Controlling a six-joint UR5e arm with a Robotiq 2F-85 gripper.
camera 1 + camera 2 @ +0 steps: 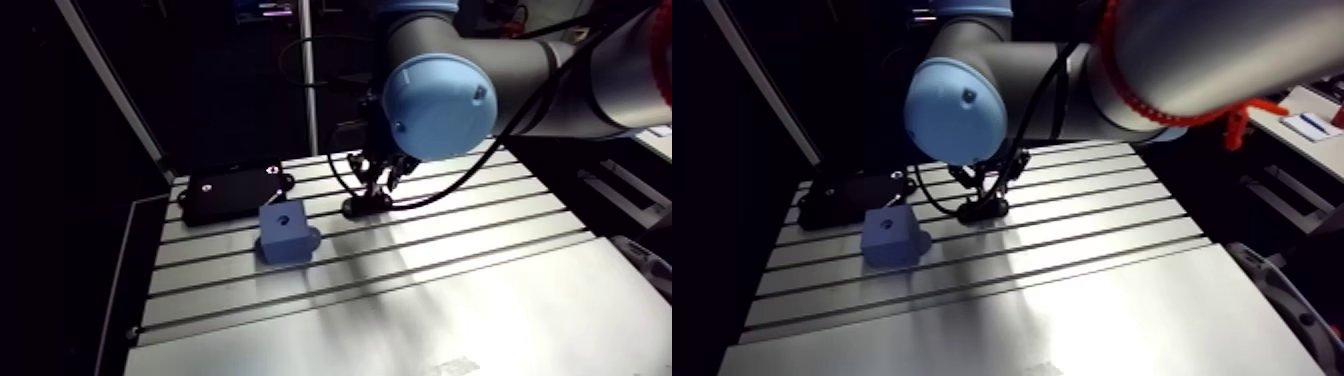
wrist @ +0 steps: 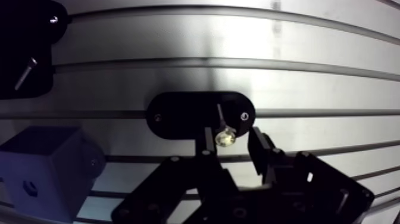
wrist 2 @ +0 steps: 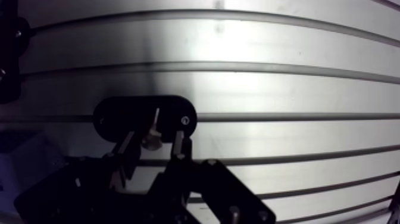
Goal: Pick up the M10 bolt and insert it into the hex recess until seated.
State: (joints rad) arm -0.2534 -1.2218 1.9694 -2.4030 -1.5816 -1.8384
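The end effector (image 2: 233, 138) stood partly open, straddling the ungripped M10 bolt (image 2: 224, 136) on its black holder (image 2: 178, 113), mid-frame in the arm view. Lifting it and seating it in the blue block (image 1: 287, 234), left of centre, remained.

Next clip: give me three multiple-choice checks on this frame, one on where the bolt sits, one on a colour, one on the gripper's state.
1. The bolt by the gripper rests on: A a white tray; B an oval black holder; C a wooden board.
2. The block is: A red; B blue; C yellow.
3. The gripper is: A open; B shut, fingertips touching; C out of view.
Answers: B, the wrist view shows the bolt on the holder. B, the arm view shows a blue block. A, the fingers stand apart either side of the bolt head.
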